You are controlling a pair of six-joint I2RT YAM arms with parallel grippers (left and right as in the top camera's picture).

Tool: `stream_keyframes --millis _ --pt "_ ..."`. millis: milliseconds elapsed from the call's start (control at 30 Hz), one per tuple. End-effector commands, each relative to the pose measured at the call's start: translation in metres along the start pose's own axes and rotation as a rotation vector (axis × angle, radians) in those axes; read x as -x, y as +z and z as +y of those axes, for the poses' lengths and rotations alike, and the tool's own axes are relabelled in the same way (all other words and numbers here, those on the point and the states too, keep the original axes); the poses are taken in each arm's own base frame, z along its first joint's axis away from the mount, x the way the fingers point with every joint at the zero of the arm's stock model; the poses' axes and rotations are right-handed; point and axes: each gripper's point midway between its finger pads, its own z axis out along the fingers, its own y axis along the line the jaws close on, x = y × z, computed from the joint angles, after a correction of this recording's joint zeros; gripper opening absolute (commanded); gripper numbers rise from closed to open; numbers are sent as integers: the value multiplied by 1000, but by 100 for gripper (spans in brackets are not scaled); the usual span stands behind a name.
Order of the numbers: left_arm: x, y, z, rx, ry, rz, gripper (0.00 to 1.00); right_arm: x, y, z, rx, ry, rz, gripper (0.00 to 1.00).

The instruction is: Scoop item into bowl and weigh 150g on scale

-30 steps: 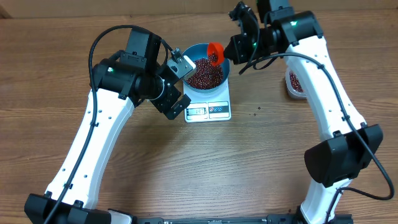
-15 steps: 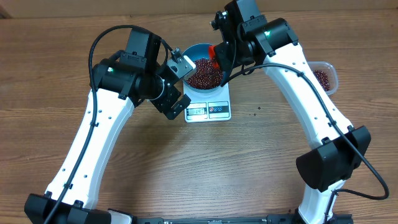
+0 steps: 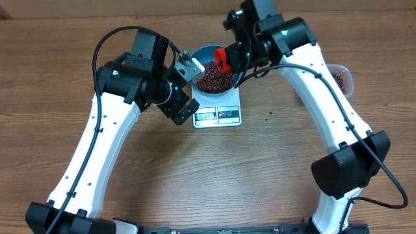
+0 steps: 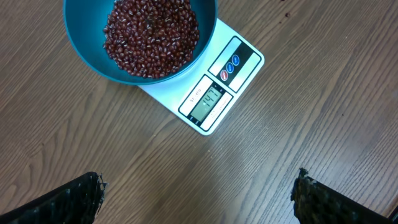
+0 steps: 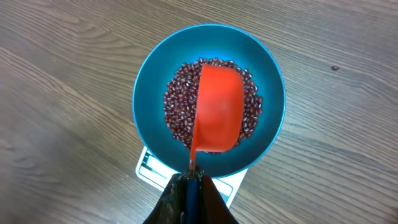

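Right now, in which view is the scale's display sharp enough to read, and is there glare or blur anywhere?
Left wrist: even light, no glare; the display is fairly sharp, though its digits are small. Overhead: the display is too tiny to read. Right wrist: red scoop and bowl are sharp, the right pincer is dark and blurred, and the display is hidden.

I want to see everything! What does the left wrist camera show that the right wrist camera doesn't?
Only the left wrist view shows the display and buttons of the scale, plus the open, empty left pincer. Only the right wrist view shows the red scoop over the blue bowl, held by the shut right pincer. Both show the bowl of beans on the white scale.
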Motion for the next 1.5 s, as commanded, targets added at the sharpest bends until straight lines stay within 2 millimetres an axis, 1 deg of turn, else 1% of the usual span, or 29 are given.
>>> stream_keyframes --millis 0,267,500,1167,1333,1467 --pt "-2 3 1 -4 10 9 100 14 -24 2 77 20 -68 4" --pt "-2 3 1 -4 10 8 100 16 -35 -12 171 72 -88 4" --pt "-2 3 1 -4 10 8 100 18 -41 -21 204 99 -102 4" --pt "-2 3 1 -4 10 9 100 18 -40 -18 205 93 -103 4" --pt "-2 3 1 -4 10 8 100 18 -36 -15 173 77 -94 4" --pt "-2 3 1 -4 10 8 100 16 -31 -13 113 58 -83 4"
